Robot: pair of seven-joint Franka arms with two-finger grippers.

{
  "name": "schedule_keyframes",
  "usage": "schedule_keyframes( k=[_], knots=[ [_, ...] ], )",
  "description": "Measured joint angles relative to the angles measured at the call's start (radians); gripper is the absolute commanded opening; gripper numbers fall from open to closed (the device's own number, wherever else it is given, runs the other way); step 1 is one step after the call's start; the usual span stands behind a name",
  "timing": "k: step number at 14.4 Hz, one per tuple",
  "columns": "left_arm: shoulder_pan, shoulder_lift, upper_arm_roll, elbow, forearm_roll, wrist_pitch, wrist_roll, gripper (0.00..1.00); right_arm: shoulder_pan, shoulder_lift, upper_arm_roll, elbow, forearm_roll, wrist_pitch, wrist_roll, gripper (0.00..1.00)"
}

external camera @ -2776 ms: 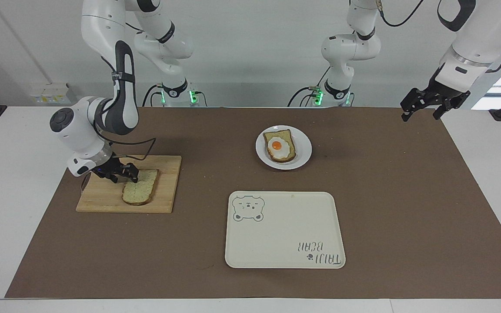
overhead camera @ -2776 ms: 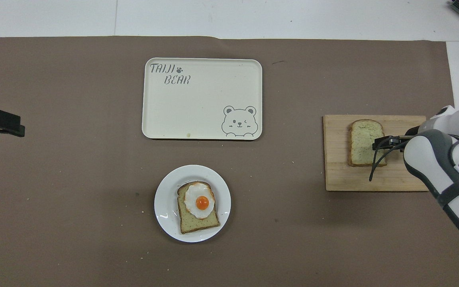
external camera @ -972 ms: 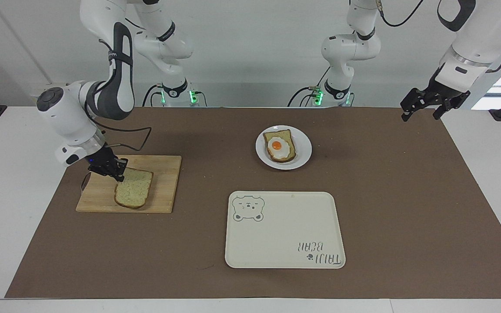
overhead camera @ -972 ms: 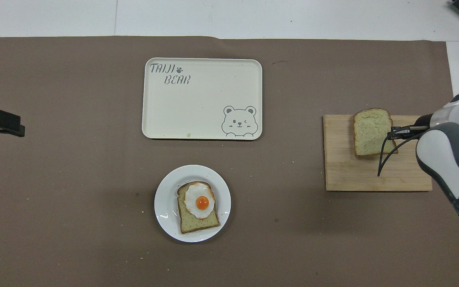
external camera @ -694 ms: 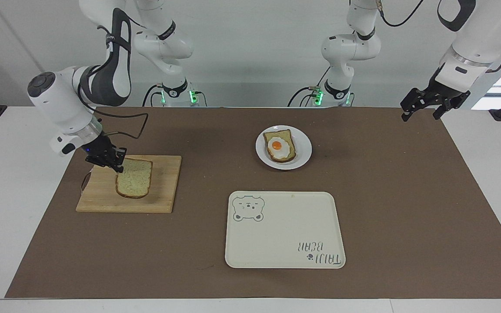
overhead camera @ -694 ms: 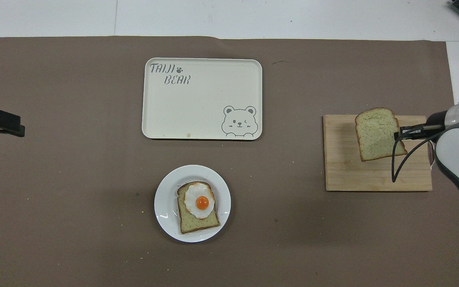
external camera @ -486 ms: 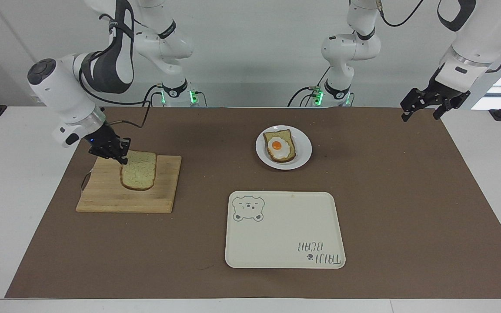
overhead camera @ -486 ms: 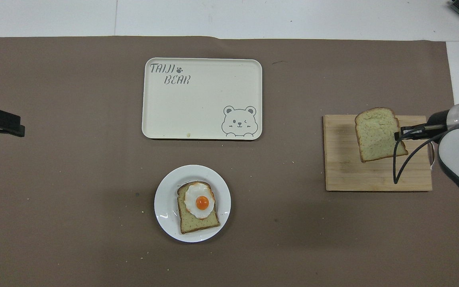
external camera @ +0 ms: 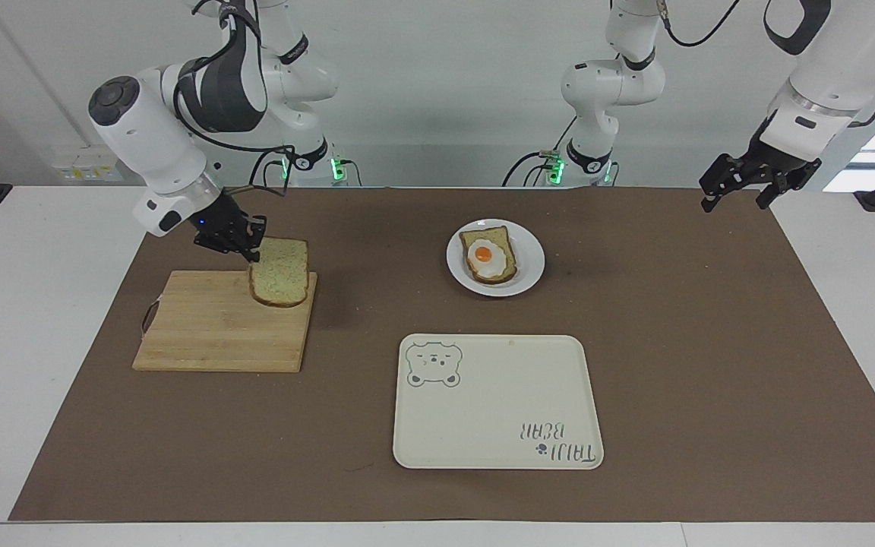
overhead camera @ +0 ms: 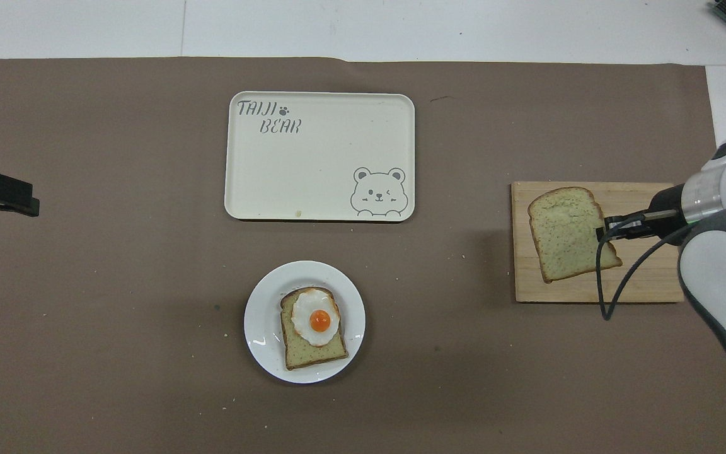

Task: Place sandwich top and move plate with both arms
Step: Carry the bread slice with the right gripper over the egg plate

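Right pincer pinches the sandwich top by one crust edge, the slice hanging tilted in the air under it, over the cutting board corner nearest the plate. The plate sits well apart from that pincer, toward the bench middle, carrying the egg bread; the bear tray lies beside the plate, farther from the robots. Left pincer waits, fingers spread, holding nothing, over the bench's edge at the left arm's end, well apart from the plate.
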Motion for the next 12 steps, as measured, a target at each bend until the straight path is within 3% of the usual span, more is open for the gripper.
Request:
schedule_keyframes(
  k=[12],
  knots=[
    [0.0, 0.0, 0.0, 0.0, 0.0, 0.0, 0.0, 1.0, 0.308, 0.002, 0.005, -0.006, 0.111, 0.036, 0.257, 0.0]
  ],
)
